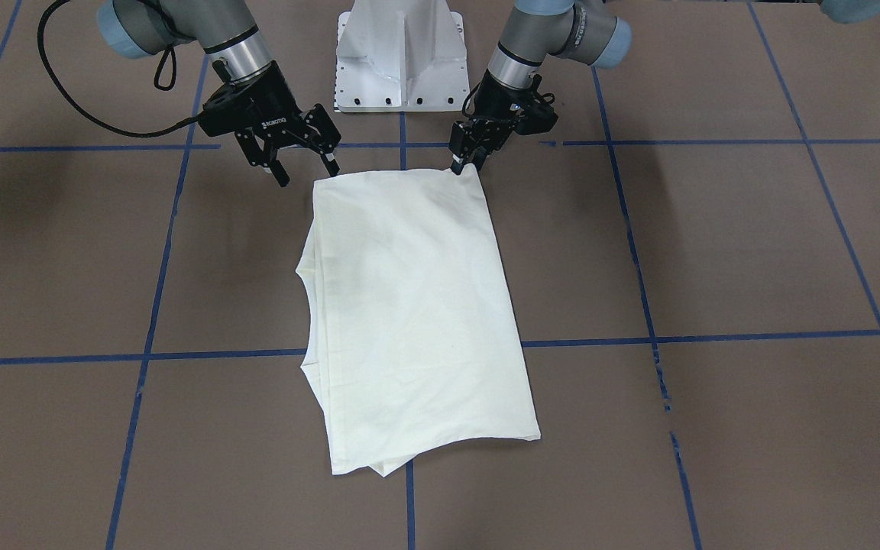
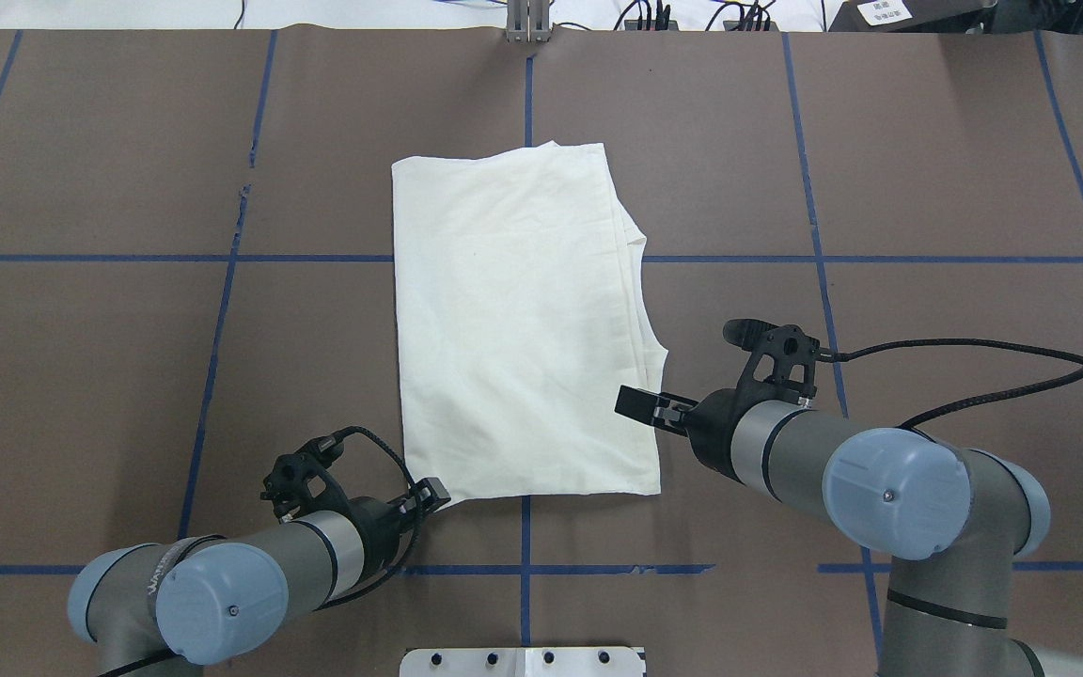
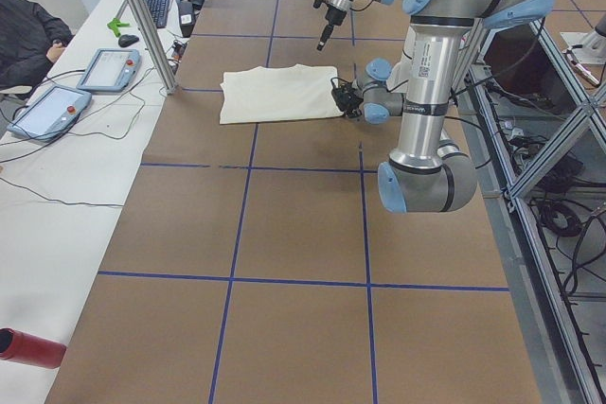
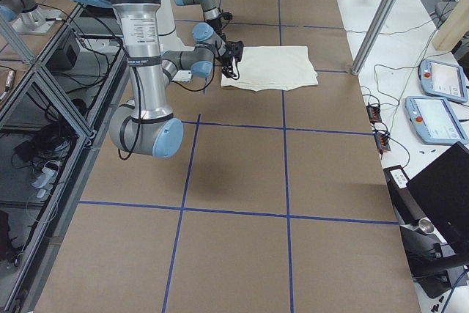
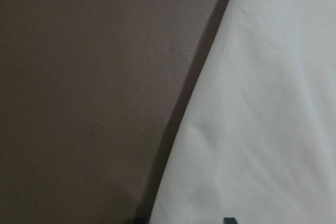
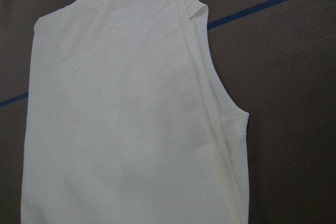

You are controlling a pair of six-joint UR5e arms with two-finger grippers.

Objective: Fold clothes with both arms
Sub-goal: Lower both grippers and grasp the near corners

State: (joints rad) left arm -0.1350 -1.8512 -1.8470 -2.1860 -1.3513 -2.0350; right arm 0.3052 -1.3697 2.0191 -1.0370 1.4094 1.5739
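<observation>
The clothes (image 1: 417,305) are one plain cream shirt, folded into a long rectangle and lying flat mid-table (image 2: 513,320), print hidden. My left gripper (image 1: 464,164) sits low at the shirt's near corner (image 2: 433,493). In the left wrist view the cloth edge (image 5: 262,103) fills the frame, and two dark fingertips (image 5: 228,220) show apart at the bottom. It looks open over that corner. My right gripper (image 1: 308,176) hangs open and empty above the other near corner (image 2: 635,402). The right wrist view looks down on the layered shirt edge (image 6: 121,103).
The white pedestal base (image 1: 400,57) stands just behind the shirt. Blue tape lines (image 2: 222,259) grid the brown table. Beyond the far table edge lie teach pendants (image 3: 104,68), and a person (image 3: 28,35) sits there. A red cylinder (image 3: 28,347) lies at that side.
</observation>
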